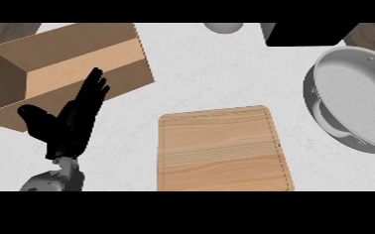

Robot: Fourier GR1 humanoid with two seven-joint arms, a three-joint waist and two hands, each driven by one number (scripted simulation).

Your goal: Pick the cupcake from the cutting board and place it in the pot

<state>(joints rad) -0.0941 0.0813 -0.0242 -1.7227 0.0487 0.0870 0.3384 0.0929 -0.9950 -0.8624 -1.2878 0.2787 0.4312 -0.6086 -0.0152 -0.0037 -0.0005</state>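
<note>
Nearest my body, at the lower left of the head view, my left hand rests open over the white counter, fingers straight and pointing up and away, thumb spread to the side, holding nothing. My right hand shows nowhere, so I cannot speak for it.

Just right of that hand lies the cutting board, its long axis running away from me. Its top is bare: I see no cupcake on it, nor anywhere else in view. Where the cupcake is I cannot tell; it may be out of frame, possibly with my unseen right hand.

Farther out, behind my left hand, a wooden box sits at an angle. Across the board, at the far right edge, stands the pot, tilted in view and partly cut off, its visible inside holding nothing.

My judgement: the pot lies well apart from my left hand, with the board between, so the placing belongs to the right side, which is nearer to the pot.
</note>
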